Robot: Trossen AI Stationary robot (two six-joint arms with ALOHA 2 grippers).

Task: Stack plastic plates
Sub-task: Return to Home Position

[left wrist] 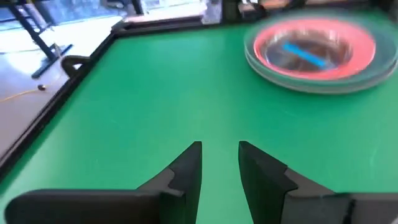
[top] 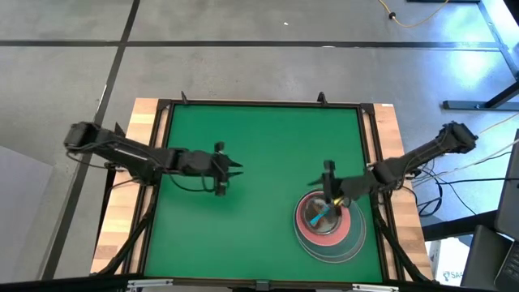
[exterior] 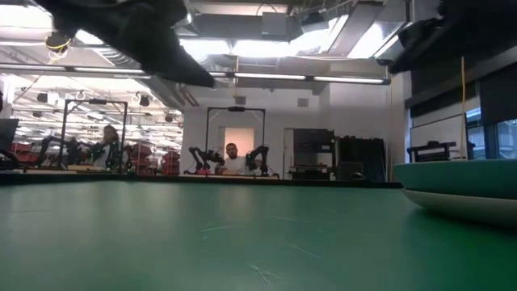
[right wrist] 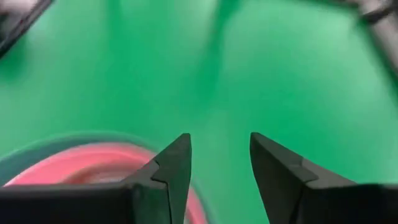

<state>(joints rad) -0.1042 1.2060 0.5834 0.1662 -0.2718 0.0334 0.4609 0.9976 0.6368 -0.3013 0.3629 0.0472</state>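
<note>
- Now, pink-and-teal stack of round plastic plates sits lower right overhead.
- Right gripper above its edge, fingers parted, empty.
- Left gripper centre-left, parted, empty.

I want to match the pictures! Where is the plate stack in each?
High view: plate stack lower right, by right gripper.
Low view: stack at right edge.
Left wrist view: stack across the green mat from the left gripper.
Right wrist view: stack's pink rim beside right gripper.
Shared landmark: green mat.

The plates lie stacked on the table's right side.
</note>
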